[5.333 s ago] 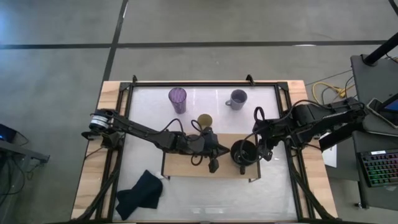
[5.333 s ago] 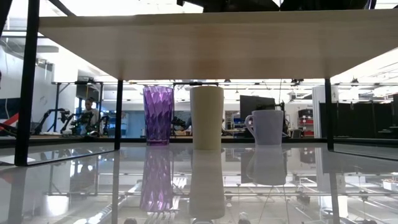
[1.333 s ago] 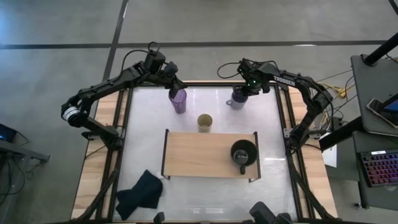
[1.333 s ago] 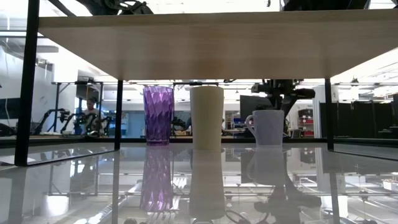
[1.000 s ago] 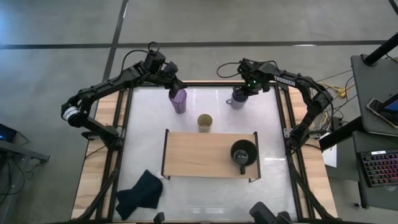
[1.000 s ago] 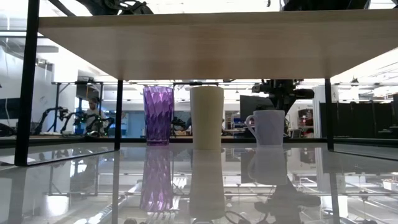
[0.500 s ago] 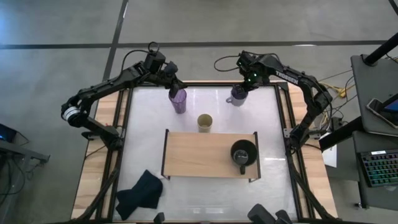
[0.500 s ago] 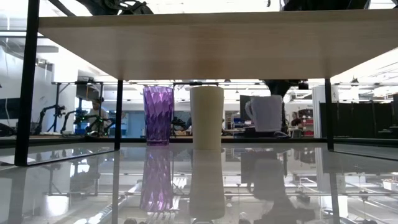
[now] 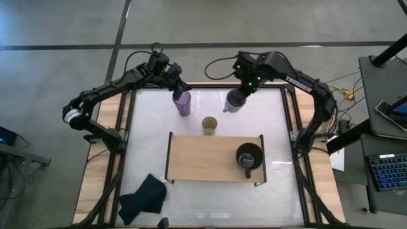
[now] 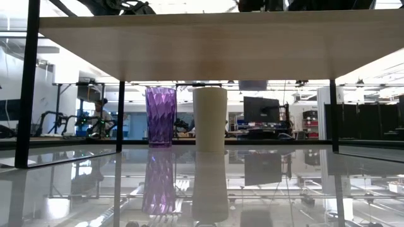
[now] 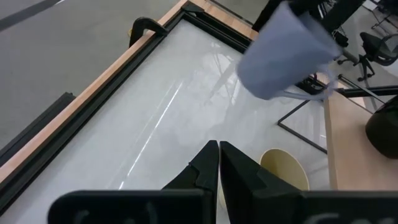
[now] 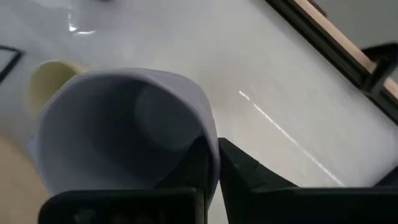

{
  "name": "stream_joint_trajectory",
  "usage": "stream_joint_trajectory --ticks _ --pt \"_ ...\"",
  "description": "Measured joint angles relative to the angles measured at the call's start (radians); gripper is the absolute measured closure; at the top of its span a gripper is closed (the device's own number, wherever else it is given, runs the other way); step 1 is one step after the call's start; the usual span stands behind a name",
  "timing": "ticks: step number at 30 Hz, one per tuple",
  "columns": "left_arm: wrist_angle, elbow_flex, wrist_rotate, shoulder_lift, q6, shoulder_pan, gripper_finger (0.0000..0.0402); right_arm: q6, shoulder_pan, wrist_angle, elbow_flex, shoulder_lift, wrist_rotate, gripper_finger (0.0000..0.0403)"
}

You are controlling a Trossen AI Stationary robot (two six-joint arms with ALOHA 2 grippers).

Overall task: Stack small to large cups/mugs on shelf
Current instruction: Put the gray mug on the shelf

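Lavender-grey mug (image 9: 234, 100) now lifted, rim pinched by right gripper (image 9: 244, 90); only black mug (image 9: 248, 156) shelved; left gripper (image 9: 180, 91) pressed together.

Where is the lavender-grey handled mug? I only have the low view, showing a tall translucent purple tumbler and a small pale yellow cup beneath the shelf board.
Observer: In the air above the table, tilted. The right end effector pinches the lavender-grey handled mug by its rim.
Operator: Anything on the shelf?
Observer: A wide black handled mug stands at the light-wood shelf's right end.
Operator: Left arm?
Observer: The left end effector is at the tall translucent purple tumbler.
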Motion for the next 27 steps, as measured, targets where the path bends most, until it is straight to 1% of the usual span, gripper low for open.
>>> stream_joint_trajectory --ticks 4,8,13,16,18,21,24,27 --pt "0.000 0.000 0.000 0.000 -0.002 0.000 0.0402 -0.031 0.062 -0.054 0.075 0.008 -0.007 0.0390" --pt "0.000 0.000 0.002 0.000 0.000 0.000 0.0402 -0.083 0.124 -0.093 0.107 0.008 -0.024 0.0390" --pt "-0.012 0.000 0.064 -0.001 0.001 -0.001 0.0402 -0.079 0.199 -0.071 0.128 0.010 -0.090 0.0390" --pt "-0.058 0.000 0.095 -0.010 0.003 -0.003 0.0402 -0.090 0.245 -0.056 0.136 0.025 -0.091 0.0390" --pt "-0.094 0.000 0.097 -0.018 0.014 -0.010 0.0402 -0.117 0.273 -0.061 0.143 0.038 -0.090 0.0390" --pt "-0.141 -0.001 0.097 -0.047 0.056 -0.026 0.0402 -0.160 0.310 -0.061 0.172 0.060 -0.093 0.0390" --pt "-0.139 -0.008 0.098 -0.095 0.082 -0.061 0.0402 -0.185 0.334 -0.061 0.219 0.094 -0.139 0.0390" --pt "-0.135 -0.030 0.098 -0.163 0.088 -0.103 0.0402 -0.195 0.356 -0.067 0.279 0.138 -0.157 0.0390"
